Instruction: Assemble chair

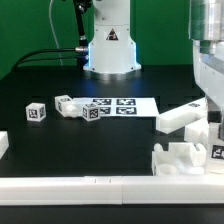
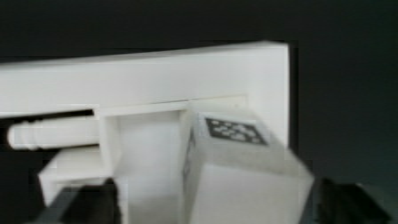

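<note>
The chair parts are glossy white. In the exterior view a tilted white bar [image 1: 180,118] lies behind the part-built white structure [image 1: 185,155] at the right, and my gripper [image 1: 208,104] hangs right over a tagged bar at the right edge. In the wrist view the tagged bar [image 2: 231,150] stands between my fingers [image 2: 80,205], in front of a white slab [image 2: 143,70] and a round peg [image 2: 45,132]. My gripper [image 2: 214,215] looks open, with dark gaps beside the bar. Three small tagged white blocks [image 1: 36,112], [image 1: 65,105], [image 1: 93,112] lie at the left.
The marker board [image 1: 125,104] lies flat in front of the robot base [image 1: 110,45]. A long white border rail [image 1: 100,186] runs along the near edge, with another rail piece [image 1: 3,145] at the exterior view's left.
</note>
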Robot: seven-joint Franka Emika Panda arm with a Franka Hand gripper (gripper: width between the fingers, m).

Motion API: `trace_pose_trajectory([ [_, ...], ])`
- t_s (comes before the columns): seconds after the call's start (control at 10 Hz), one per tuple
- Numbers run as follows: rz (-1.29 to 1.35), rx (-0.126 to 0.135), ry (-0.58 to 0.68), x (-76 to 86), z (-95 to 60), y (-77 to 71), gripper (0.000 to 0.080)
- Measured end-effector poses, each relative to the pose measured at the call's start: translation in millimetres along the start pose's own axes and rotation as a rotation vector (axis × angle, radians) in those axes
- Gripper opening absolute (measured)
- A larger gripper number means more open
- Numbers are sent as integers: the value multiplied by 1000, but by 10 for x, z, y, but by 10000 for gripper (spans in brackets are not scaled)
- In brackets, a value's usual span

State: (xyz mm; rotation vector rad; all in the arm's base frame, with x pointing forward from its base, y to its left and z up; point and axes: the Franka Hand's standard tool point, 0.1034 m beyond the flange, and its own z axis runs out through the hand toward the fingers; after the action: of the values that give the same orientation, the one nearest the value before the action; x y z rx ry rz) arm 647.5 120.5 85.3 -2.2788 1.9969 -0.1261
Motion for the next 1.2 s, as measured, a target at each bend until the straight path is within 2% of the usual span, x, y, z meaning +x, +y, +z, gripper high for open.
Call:
trace_pose_trajectory([
  [0.1, -138, -1, -5, -54, 20, 19, 623],
  [0.2, -167, -1, -6, -91, 19, 22, 644],
  [0.5, -415, -2, -2, -66, 20, 21, 649],
  [0.7, -797, -16, 20, -95, 35, 27, 649],
  [0.8, -1034, -26, 24, -36, 88, 5, 649],
  [1.0, -1056, -28, 26, -33, 93, 7, 649],
  [1.2, -1051, -29, 26, -27, 95, 9, 404],
])
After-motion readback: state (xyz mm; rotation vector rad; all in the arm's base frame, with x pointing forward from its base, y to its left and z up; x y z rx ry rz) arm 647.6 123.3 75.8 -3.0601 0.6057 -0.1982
